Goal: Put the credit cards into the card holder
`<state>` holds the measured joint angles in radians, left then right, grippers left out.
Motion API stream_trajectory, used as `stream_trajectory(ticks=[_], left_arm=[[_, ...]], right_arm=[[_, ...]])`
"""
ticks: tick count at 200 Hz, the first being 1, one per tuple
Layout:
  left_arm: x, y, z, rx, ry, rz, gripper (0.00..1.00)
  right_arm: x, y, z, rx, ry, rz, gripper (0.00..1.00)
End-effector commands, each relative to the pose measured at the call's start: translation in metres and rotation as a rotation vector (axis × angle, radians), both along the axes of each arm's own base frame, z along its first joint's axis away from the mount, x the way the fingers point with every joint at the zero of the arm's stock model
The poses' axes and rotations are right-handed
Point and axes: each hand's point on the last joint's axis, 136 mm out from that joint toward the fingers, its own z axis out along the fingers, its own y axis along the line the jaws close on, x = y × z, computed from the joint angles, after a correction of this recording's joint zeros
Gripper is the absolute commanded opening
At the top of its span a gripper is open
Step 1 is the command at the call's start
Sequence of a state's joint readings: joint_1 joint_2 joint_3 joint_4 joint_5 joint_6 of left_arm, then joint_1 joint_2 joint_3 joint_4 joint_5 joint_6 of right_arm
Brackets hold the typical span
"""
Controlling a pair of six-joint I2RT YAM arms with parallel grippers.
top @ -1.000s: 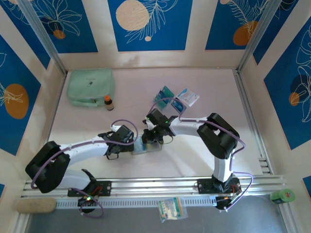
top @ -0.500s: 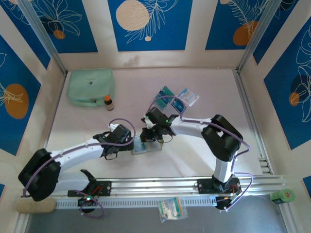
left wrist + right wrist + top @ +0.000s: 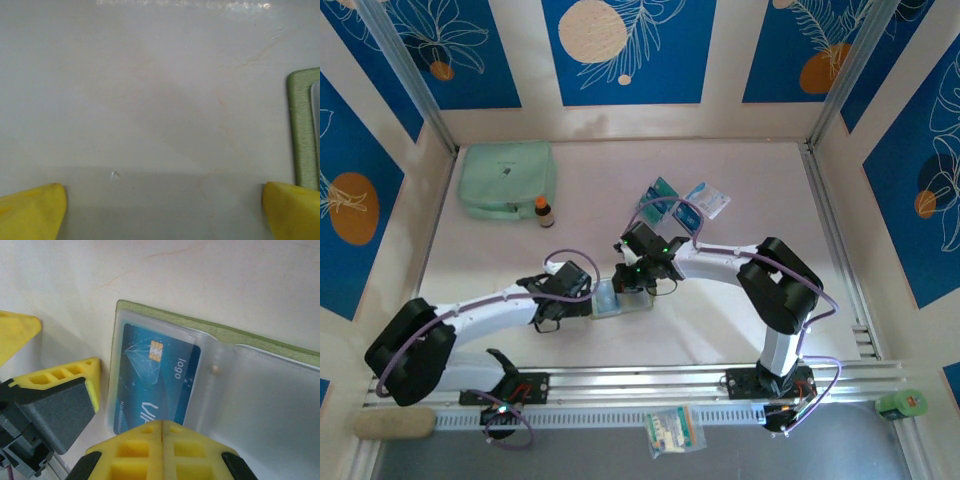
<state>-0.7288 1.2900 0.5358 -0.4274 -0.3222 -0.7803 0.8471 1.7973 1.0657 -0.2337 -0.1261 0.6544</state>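
The card holder lies open on the table, an olive-green wallet with clear pockets. A blue credit card sits inside its left clear pocket. My right gripper hangs shut just above that card's near end, with nothing between its fingers; from above it is over the holder. My left gripper stands open low over bare table, just left of the holder's green edge, and one of its fingers is beside the pocket. Two more credit cards lie farther back.
A white-and-blue packet lies beside the loose cards. A mint-green pouch and a small brown bottle sit at the back left. A small packet rests on the near rail, and a green roll at the near right.
The left arm's elbow swung out and back, and its open gripper settled slightly nearer beside the holder. The right gripper stayed shut over the holder.
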Motion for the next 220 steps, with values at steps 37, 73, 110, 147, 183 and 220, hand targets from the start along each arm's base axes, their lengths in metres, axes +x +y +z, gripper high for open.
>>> stream_trajectory(ticks=[37,73,110,147,183,220], left_arm=[[0.003,0.001,-0.008,0.032,0.028,-0.011,1.00],[0.003,-0.001,-0.011,0.033,0.034,-0.015,1.00],[0.002,-0.001,-0.013,0.032,0.038,-0.016,1.00],[0.002,-0.001,-0.013,0.028,0.037,-0.016,1.00],[0.003,-0.002,-0.012,0.023,0.035,-0.018,1.00],[0.003,-0.003,-0.003,0.006,0.018,-0.011,1.00]], right_arm=[[-0.006,-0.009,-0.026,-0.080,0.036,-0.001,0.01],[-0.011,-0.002,-0.028,-0.079,0.047,0.029,0.00],[-0.017,0.005,-0.027,-0.082,0.047,0.055,0.00],[-0.024,0.012,-0.027,-0.090,0.051,0.081,0.00],[-0.030,0.017,-0.028,-0.088,0.063,0.103,0.00],[-0.027,0.014,-0.023,-0.080,0.057,0.089,0.00]])
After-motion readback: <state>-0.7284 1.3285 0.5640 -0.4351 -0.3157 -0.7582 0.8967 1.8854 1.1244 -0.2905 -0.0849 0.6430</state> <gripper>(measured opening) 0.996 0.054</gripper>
